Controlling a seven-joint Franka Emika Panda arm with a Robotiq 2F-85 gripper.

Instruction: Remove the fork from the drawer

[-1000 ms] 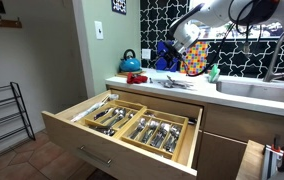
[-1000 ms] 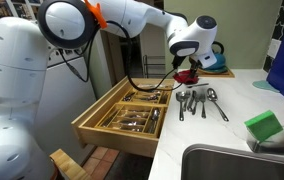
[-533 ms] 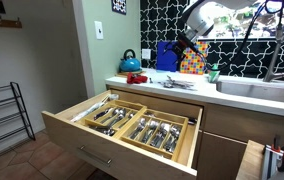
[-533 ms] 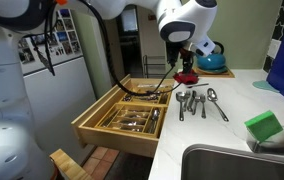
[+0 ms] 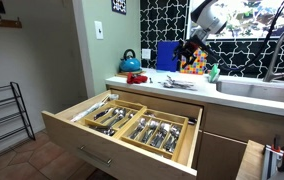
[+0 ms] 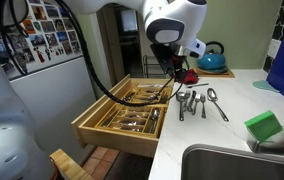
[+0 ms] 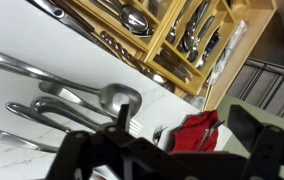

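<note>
Pincer (image 5: 195,50) has risen since the frame before and hangs above the white bench (image 6: 237,100), jaws apart, nothing held. Wide light-wood drawer (image 5: 102,150) stands pulled open under the bench edge, cutlery in its divider compartments. Loose silver cutlery (image 6: 197,100) lies on the bench; no single fork can be singled out.

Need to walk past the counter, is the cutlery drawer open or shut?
Open. The drawer is pulled far out from the cabinet, its compartments of cutlery exposed in both exterior views.
</note>
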